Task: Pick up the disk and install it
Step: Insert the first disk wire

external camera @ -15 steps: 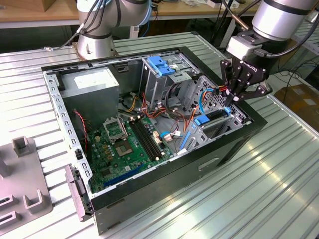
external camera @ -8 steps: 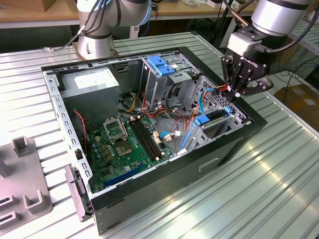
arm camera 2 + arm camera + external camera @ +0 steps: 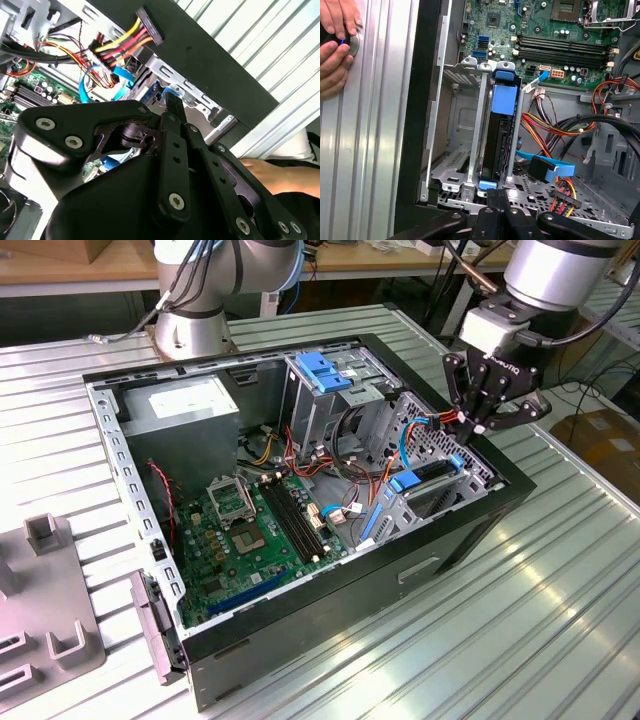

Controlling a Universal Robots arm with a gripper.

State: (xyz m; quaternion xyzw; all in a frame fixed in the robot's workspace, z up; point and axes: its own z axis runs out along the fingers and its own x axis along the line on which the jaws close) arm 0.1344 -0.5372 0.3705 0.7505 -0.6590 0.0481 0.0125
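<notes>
The disk, a dark drive in a bright blue carrier, stands on edge inside a slot of the metal drive cage at the corner of the open computer case. In the exterior view the disk lies low in the cage toward that view's right. My gripper hovers right above its outer end, fingers pressed together with nothing between them. In both wrist views the shut fingertips sit at the disk's blue end, touching it or just short of it.
A tall cage with a blue tab stands behind, with the motherboard and loose cables beside the drive cage. A person's hands rest on the ribbed table by the case. A grey fixture sits at the exterior view's left.
</notes>
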